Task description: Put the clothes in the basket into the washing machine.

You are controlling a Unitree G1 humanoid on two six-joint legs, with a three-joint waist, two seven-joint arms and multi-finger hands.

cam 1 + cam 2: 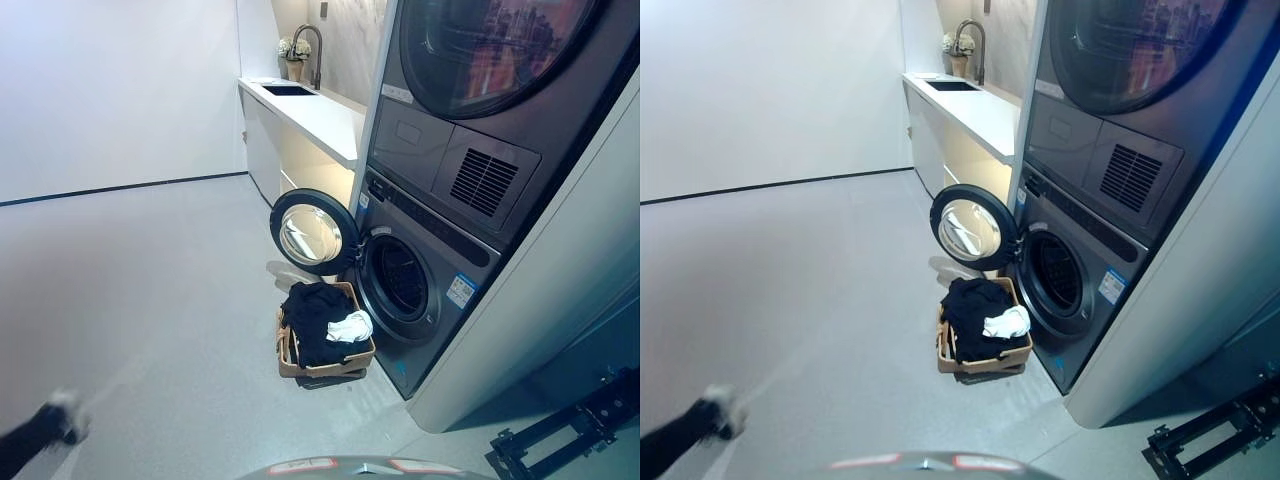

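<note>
Nearest the camera, the left hand (62, 420) showed at most at the very bottom edge of the right view; whether its fingers were spread or curled could not be told. The right hand appeared in neither view.

Further on, the basket (330, 362) sat on the floor, well apart from the left hand and just in front of the washing machine (425, 275). It held a heap of dark clothes (315, 320) with 1 white garment (351, 327) lying on top at the side nearest the machine. The round door (310, 232) stood swung open to the left, just beyond the basket, leaving the drum opening (400, 280) clear. A dryer (480, 90) was stacked above.

Beyond these ran a white counter (315, 115) with a sink (288, 90), a faucet (312, 50) and a small pot of flowers (294, 55) against the far wall.

The step in hand looked like the approach, with nothing yet picked up. To do it well, the robot would probably need to close in and stop facing the basket, far enough from the open door not to knock it. The white garment on top seemed the easiest first grab. Soft cloth would likely sag and trail, so gathering a good bunch and lifting it clear of the basket's rim before turning to the opening should keep pieces from dropping on the floor.
</note>
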